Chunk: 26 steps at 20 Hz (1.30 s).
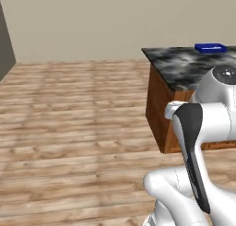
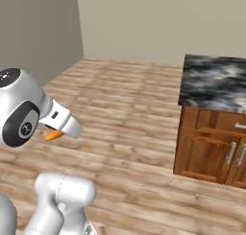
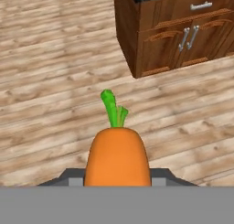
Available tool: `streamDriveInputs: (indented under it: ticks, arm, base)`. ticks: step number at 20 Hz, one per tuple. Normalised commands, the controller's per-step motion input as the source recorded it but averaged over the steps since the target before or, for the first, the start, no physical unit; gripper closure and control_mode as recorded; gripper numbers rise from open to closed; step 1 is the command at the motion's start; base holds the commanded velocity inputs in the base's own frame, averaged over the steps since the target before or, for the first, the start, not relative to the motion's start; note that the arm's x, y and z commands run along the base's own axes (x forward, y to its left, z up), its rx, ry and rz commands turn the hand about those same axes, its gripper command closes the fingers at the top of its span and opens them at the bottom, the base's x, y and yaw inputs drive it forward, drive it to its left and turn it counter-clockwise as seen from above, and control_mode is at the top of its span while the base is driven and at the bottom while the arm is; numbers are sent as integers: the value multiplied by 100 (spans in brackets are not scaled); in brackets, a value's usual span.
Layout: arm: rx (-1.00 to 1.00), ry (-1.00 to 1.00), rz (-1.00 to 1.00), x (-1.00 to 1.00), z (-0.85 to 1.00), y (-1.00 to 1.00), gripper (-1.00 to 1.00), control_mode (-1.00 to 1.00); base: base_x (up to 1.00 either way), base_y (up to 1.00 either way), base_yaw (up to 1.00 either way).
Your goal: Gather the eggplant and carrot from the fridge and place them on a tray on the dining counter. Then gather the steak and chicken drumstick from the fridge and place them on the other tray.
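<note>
The gripper (image 3: 117, 179) was clamped on the short orange carrot with a green tip (image 3: 117, 157), holding it up above the wooden plank floor (image 3: 55, 81). The long dining counter with a black-and-grey stone top and brown wood base (image 1: 184, 66) stood well apart from the carrot. The bright blue rectangular tray (image 1: 210, 48) sat on the counter top, near its far edge.

A rendered home kitchen: a wood-plank floor (image 1: 69, 128), plain beige walls (image 1: 92, 22), and an island desk (image 2: 211, 80) with a marbled black-and-grey stone top over brown wooden cabinets (image 3: 183, 35) with metal handles (image 3: 189, 35).
</note>
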Motion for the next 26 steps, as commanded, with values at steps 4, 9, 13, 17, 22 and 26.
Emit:
streamDriveInputs:
  ticks: [4, 9, 13, 17, 22, 26]
  arm:
    - [0, 0, 0, 0, 0, 0, 100, 100]
    - [0, 0, 0, 0, 0, 0, 100, 100]
    - [0, 0, 0, 0, 0, 0, 100, 100]
    - [0, 0, 0, 0, 0, 0, 100, 100]
    - [0, 0, 0, 0, 0, 0, 100, 100]
    - [0, 0, 0, 0, 0, 0, 100, 100]
  base:
    - [75, 64, -24]
    - [91, 36, -26]
    - [100, 15, -21]
    - [99, 14, -19]
    - [100, 27, -20]
    - [100, 37, -21]
